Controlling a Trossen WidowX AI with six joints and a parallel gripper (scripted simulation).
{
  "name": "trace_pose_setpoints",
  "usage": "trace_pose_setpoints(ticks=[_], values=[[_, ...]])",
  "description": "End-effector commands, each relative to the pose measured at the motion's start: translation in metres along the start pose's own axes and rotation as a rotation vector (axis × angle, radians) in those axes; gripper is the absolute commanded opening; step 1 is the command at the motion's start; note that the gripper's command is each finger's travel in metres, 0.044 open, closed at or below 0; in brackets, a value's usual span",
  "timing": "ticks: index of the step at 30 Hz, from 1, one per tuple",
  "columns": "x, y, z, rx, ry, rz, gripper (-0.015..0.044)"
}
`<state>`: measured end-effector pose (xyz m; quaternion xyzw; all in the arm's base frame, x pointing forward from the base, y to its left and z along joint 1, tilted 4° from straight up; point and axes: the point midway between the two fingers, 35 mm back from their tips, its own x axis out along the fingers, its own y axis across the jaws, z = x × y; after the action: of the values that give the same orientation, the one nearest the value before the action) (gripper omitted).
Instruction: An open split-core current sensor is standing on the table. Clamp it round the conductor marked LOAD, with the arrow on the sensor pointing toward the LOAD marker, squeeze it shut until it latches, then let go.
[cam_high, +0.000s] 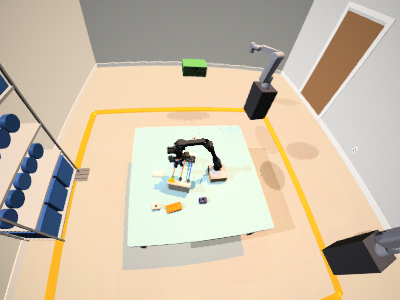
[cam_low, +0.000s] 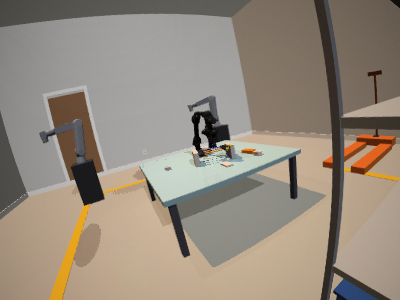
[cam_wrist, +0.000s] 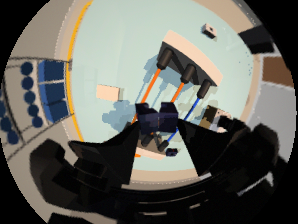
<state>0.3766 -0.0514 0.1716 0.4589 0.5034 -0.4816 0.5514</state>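
Two dark halves of the open sensor (cam_wrist: 161, 117), pinched between the jaws, look light and rigid; grip their outer faces squarely.

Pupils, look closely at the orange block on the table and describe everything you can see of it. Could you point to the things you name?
The orange block (cam_high: 174, 207) (cam_low: 248, 151) is a plain, solid-looking oblong, bright orange, with a matt surface that resembles plastic. It lies flat on the table (cam_high: 240, 220) (cam_low: 175, 187), between a small pale block (cam_high: 156, 206) and a small dark one (cam_high: 202, 200). The gripper is not touching it.
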Motion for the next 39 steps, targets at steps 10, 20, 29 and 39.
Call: trace_pose_setpoints(ticks=[10,20,29,39], values=[[0.012,0.020,0.020,0.472,0.003,-0.007,0.0000],[0.021,0.023,0.023,0.528,0.002,-0.007,0.0000],[0.035,0.024,0.023,0.528,0.002,-0.007,0.0000],[0.052,0.023,0.023,0.528,0.002,-0.007,0.0000]])
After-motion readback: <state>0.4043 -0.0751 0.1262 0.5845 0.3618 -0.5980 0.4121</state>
